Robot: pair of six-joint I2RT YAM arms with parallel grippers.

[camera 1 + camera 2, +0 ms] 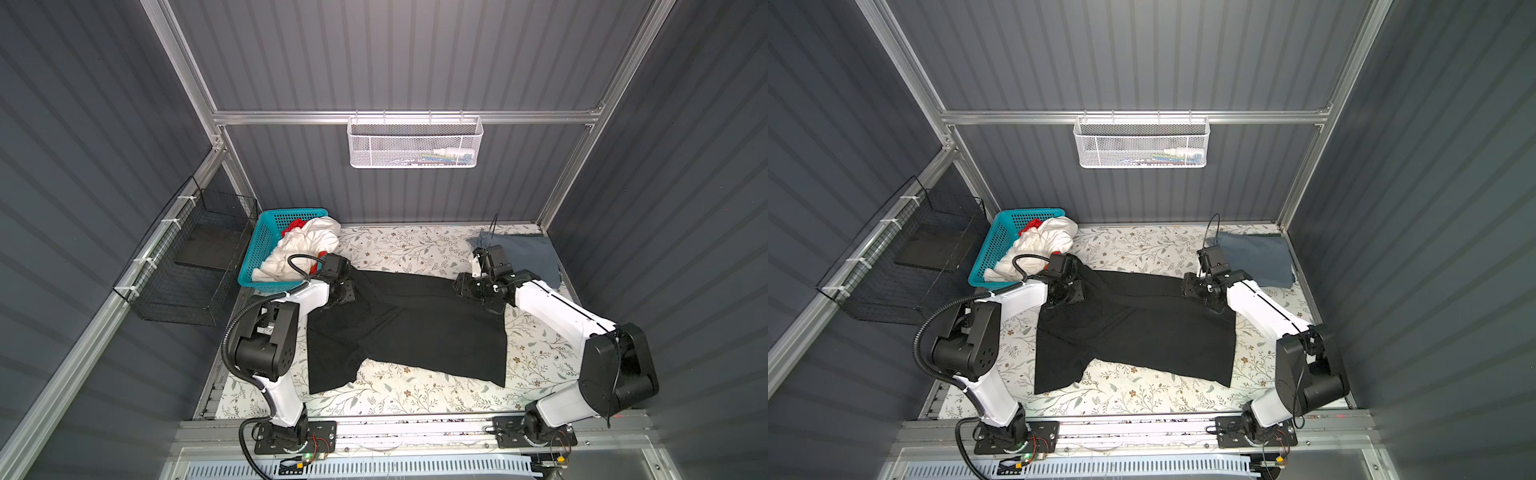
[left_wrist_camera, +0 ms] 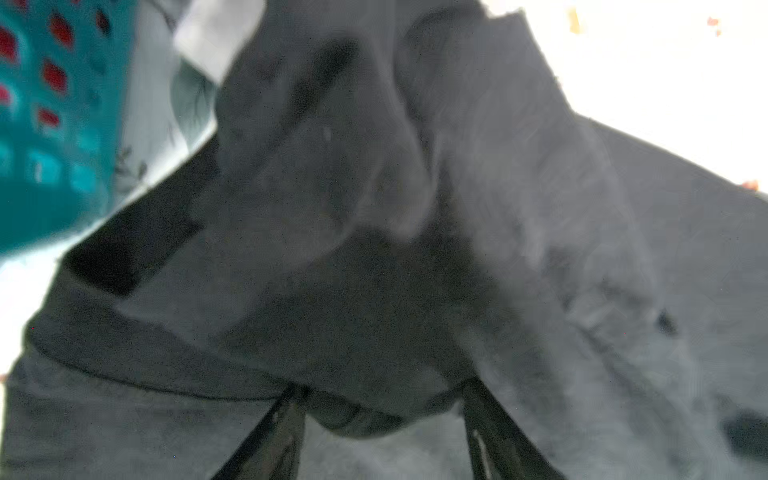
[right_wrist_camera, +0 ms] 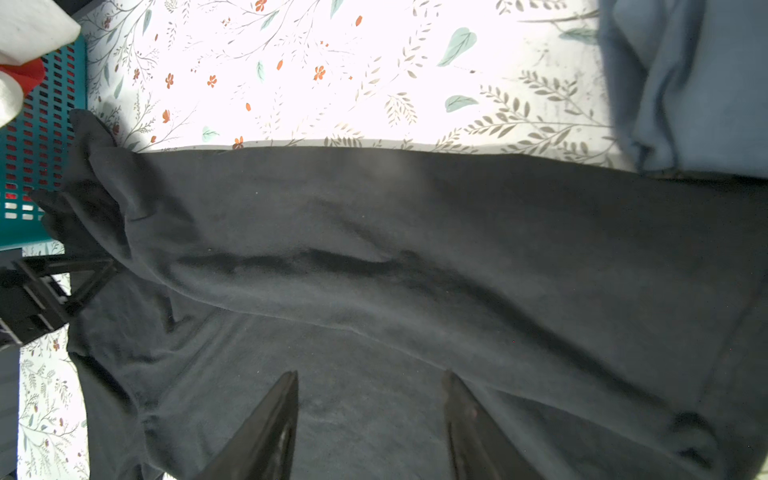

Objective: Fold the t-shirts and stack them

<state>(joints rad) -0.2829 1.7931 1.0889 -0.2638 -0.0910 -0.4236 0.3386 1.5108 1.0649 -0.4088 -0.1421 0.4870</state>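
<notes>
Top views: black t-shirt (image 1: 415, 332) lies spread over the middle of the floral table (image 1: 415, 249), with its far part doubled over in a long fold. The left gripper (image 1: 344, 291) is down at the shirt's far-left corner and the right gripper (image 1: 464, 286) is above its far-right corner. The blue-grey t-shirt (image 1: 528, 253) lies flat and folded in the table's far-right corner, just behind the right wrist. A teal basket (image 1: 258, 245) at far left holds the crumpled white t-shirt (image 1: 307, 245), with the red t-shirt (image 1: 296, 225) showing beside it. The layout is the same in both top views. Jaw state is not readable from up here.

Left wrist: blurred. 2 dark fingers (image 2: 266, 440) stand apart. A fold of the black t-shirt (image 2: 332, 208) hangs across their tips and bulges into the gap. I cannot tell whether the claw pinches the cloth or only sits against it. The basket (image 2: 41, 199) wall is close by, with red showing through its holes.

Right wrist: 2 fingers (image 3: 266, 436) stand clearly apart, tips above flat black cloth with nothing pinched between them, so the claw is part open. A long ridge in the black t-shirt (image 3: 415, 228) runs toward the left gripper (image 3: 75, 286). The blue-grey t-shirt (image 3: 685, 83) lies just beside the black one's far edge. The basket (image 3: 37, 166), white t-shirt (image 3: 29, 25) and red t-shirt (image 3: 29, 72) are beyond the left gripper.
</notes>
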